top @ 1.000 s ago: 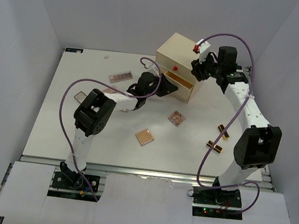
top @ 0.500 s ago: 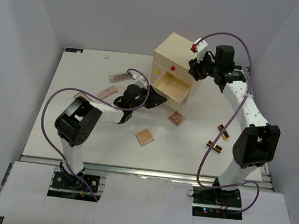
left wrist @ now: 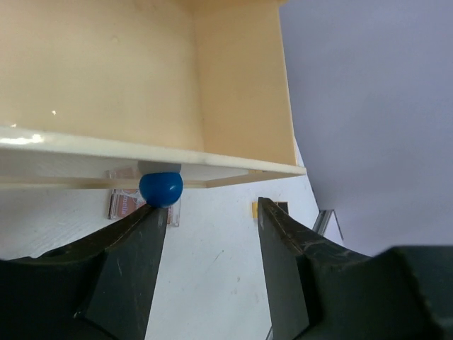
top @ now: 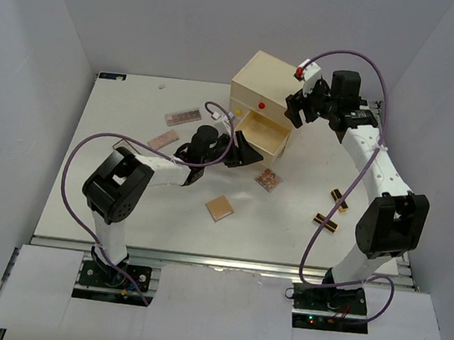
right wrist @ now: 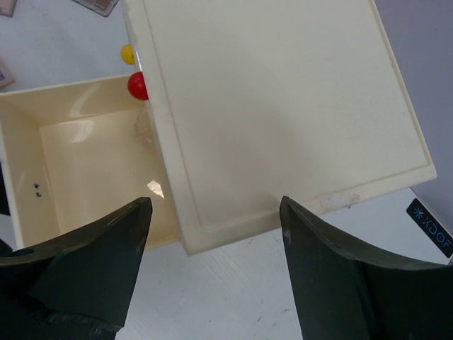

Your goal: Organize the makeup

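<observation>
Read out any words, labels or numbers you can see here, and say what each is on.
"XDOF", after a small star sign: white print on a black label at the right wrist view's edge; what carries it is cut off.
No text shows on the chest; the palettes are too small to read.

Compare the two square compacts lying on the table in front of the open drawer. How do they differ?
The plain compact has an even peach top, while the patterned compact is mottled with small darker patches. The plain compact lies nearer the arms' bases; the patterned compact sits close by the open drawer. Both are square, lie flat on the table turned cornerwise, and are outside the drawer.
</observation>
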